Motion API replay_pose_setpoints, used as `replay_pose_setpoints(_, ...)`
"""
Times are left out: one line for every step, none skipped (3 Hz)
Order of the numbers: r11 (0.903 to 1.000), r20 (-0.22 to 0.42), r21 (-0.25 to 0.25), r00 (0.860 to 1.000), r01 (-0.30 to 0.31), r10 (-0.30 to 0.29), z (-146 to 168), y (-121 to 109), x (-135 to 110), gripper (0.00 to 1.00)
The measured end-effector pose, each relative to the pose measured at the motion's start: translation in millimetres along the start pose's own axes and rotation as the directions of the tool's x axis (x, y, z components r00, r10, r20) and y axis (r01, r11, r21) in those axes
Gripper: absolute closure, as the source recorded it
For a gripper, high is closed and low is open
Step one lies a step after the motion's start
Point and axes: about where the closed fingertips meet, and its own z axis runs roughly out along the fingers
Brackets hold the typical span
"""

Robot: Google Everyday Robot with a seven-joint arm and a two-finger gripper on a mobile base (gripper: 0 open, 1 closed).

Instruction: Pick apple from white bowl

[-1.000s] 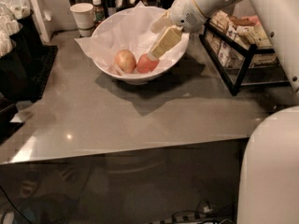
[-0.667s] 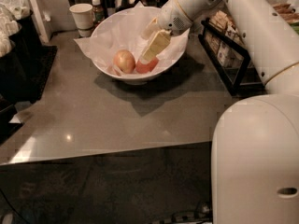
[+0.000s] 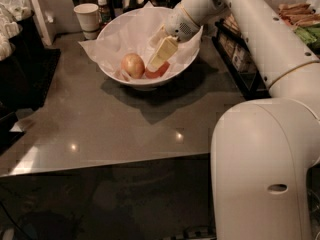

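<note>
The white bowl (image 3: pixel 140 82) stood on the bench (image 3: pixel 100 119), lined with crumpled white paper. It held two fruits: a paler yellow-pink apple (image 3: pixel 132 65) and, just beside it on the right, the red apple (image 3: pixel 160 72), partly hidden. The claw (image 3: pixel 154 65) was down inside the bowl, right at the red apple, but I could not tell how open it was or whether it held anything.

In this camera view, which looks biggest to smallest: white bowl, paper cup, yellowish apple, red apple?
1. white bowl
2. paper cup
3. yellowish apple
The red apple is left unranked: the claw, down inside the bowl, hides part of it.
</note>
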Motion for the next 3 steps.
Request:
replay_pose_setpoints(0.9992,-0.038,0.003,0.998,-0.039,0.039,7,-6,14,0.28)
replay_pose_setpoints(0.997,-0.063,0.006,0.995,-0.077,0.077,10,-9,28,0.28)
replay_pose_setpoints(0.996,-0.068,-0.002,0.994,-0.09,0.09,15,-9,32,0.29)
